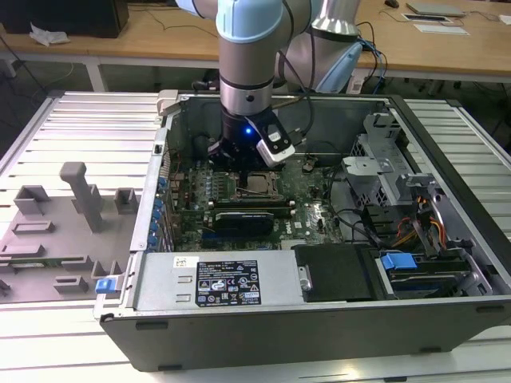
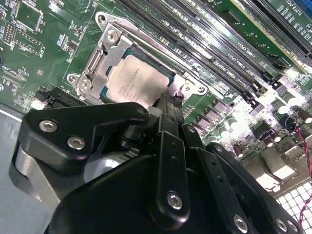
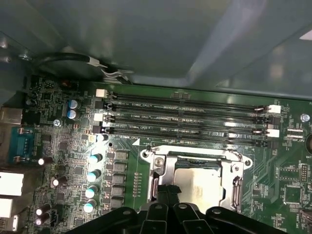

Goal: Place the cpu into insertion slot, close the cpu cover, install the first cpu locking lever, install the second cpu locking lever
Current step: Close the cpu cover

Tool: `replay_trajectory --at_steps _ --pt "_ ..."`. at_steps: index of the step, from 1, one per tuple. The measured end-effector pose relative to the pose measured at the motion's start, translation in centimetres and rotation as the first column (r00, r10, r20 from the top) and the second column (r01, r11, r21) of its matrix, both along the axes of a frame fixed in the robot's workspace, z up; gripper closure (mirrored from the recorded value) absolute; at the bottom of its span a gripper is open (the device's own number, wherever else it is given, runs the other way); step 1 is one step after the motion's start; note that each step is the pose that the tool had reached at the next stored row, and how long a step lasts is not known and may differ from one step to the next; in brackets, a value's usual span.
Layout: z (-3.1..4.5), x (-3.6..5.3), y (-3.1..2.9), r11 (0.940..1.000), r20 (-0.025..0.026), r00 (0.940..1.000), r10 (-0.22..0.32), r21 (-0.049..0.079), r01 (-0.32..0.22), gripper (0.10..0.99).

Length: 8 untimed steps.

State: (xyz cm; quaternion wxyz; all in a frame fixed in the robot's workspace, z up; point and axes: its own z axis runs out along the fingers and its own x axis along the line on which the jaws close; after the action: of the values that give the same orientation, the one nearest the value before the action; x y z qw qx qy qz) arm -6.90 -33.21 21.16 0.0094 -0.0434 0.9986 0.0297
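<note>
Your tool (image 2: pixel 171 100) hangs low inside the open computer case (image 1: pixel 319 327), its fingers pressed together with nothing between them. The cpu (image 2: pixel 134 83) lies flat in the insertion slot (image 3: pixel 190 161), just beyond the fingertips. The cpu cover (image 2: pixel 103 58) is folded down over it, so the pale top shows through the window. The tool's tip sits at the cover's edge, by one corner of the chip. You cannot tell whether it touches.

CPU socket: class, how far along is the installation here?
Done: the cpu sits in the insertion slot, with the cpu cover lowered over it. In hand: the gripper is at the socket's edge, holding nothing. Left: whether the locking levers are latched cannot be told.
</note>
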Motion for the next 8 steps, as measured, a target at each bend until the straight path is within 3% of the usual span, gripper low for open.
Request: replay_trajectory --at_steps 3,8 --pt "-0.16 -0.06 0.01 0.9999 0.0012 1.0000 0.000 0.011 0.000 0.980" --pt "-0.49 -0.24 0.00 0.9999 0.0020 1.0000 0.000 0.014 0.000 0.980"
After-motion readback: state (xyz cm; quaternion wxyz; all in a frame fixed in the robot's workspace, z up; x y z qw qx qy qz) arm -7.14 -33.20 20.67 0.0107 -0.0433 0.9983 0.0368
